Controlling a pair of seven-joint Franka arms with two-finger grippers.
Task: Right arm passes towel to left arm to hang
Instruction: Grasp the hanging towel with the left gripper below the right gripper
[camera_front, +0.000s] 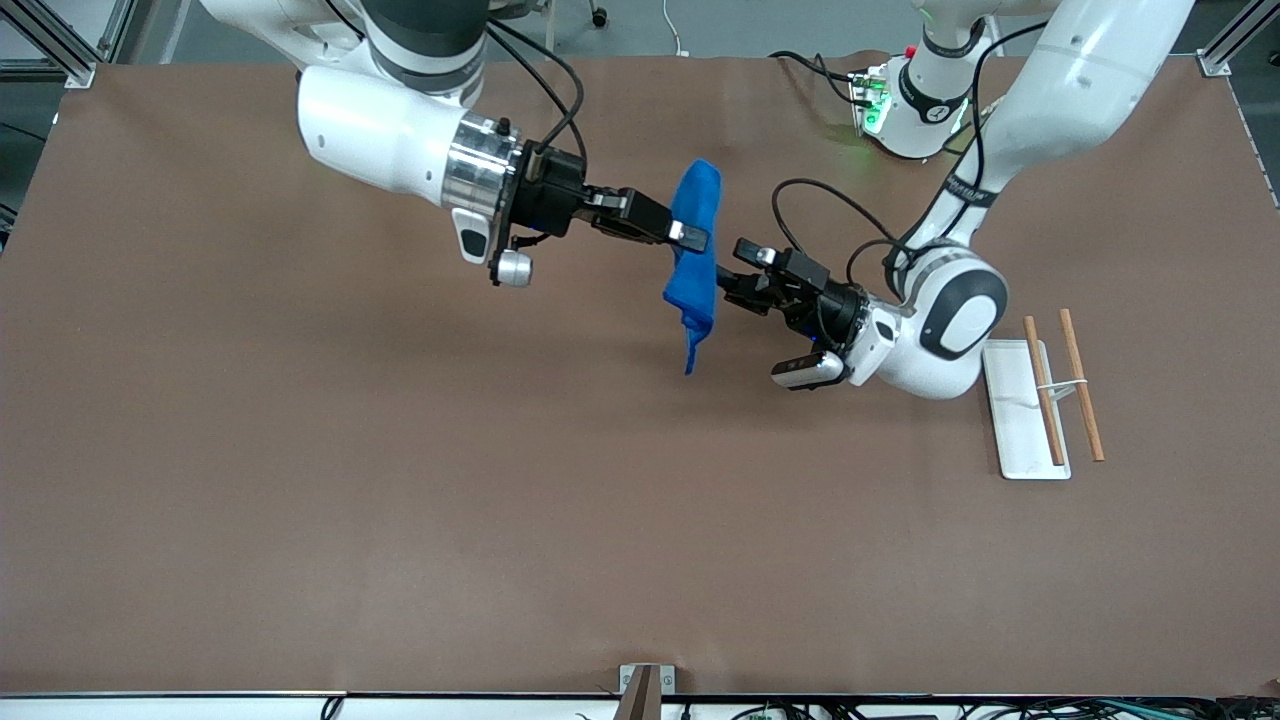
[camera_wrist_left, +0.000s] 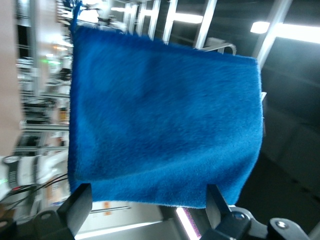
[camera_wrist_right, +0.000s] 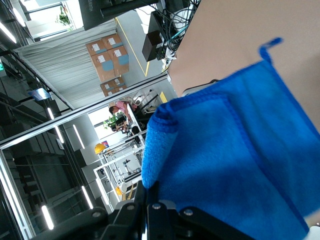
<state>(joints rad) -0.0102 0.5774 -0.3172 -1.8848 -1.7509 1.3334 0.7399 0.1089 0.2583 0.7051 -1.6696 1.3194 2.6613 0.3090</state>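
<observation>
**Towel held in mid-air between both grippers**

Towel (camera_front: 697, 250) hangs in the air over the middle of the table (camera_front: 300, 480), pinched near its upper part by the right gripper (camera_front: 690, 237), whose jaws are closed on the cloth. We see it draped downward, its lower corner tapering to a point above the tabletop. The left gripper (camera_front: 728, 283) sits just beside the hanging cloth with its jaws spread wide; in its wrist view we note one finger (camera_wrist_left: 75, 207) at each lower corner of the towel. We record a white tray (camera_front: 1020, 420) with two wooden sticks (camera_front: 1062, 385) toward the left arm's end of the table
</observation>
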